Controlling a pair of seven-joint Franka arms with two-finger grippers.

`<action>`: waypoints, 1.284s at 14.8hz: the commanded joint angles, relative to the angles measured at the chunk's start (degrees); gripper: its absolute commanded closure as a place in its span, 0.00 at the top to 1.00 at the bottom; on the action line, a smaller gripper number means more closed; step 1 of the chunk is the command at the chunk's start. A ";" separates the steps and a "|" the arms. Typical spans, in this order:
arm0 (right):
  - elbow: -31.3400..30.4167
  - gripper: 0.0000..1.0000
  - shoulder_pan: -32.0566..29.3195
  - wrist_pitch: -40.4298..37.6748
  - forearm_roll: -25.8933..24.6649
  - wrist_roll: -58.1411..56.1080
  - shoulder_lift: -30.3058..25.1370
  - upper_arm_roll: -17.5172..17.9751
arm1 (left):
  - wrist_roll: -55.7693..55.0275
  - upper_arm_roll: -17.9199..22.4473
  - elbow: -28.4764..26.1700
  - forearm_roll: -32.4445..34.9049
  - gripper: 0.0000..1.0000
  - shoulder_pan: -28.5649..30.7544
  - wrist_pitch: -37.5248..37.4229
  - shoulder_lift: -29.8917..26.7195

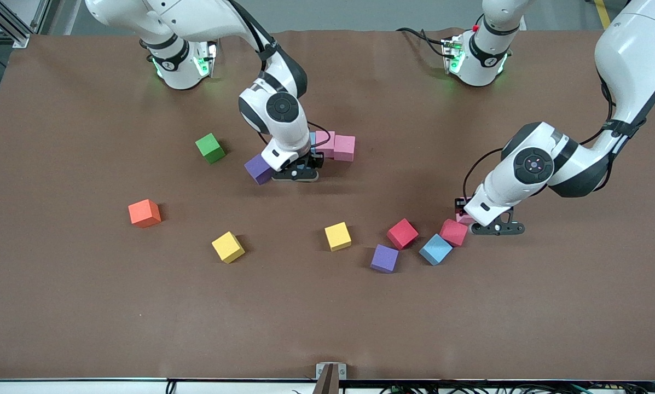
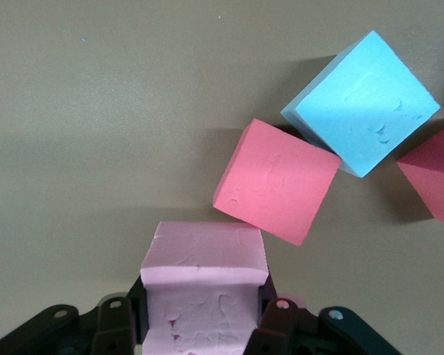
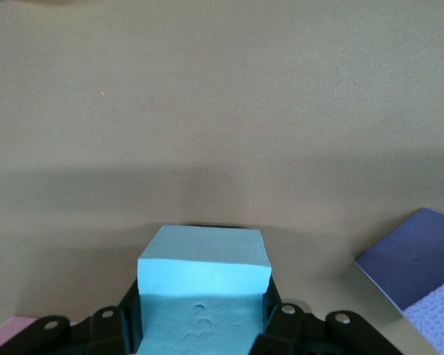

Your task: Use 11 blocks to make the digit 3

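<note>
both pincers grip blocks: left pincer [image 2: 200, 325] pink block [image 2: 203, 285], right pincer [image 3: 200, 325] light blue block [image 3: 203, 277].

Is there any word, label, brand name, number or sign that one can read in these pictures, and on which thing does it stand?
None can be read.
The foam cubes carry no print: the pink cube in the left gripper and the light blue cube in the right gripper show only dents.
The small marks on the round caps of the arm joints are too small to read.

Brown table [image 1: 64, 306] with 13 scattered foam cubes [image 1: 337, 236].
</note>
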 commanded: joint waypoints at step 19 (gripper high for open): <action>-5.71 0.00 2.17 4.41 -2.63 3.70 -3.07 -0.86 | -0.39 -0.62 0.76 -2.35 0.49 -0.05 -1.54 -1.02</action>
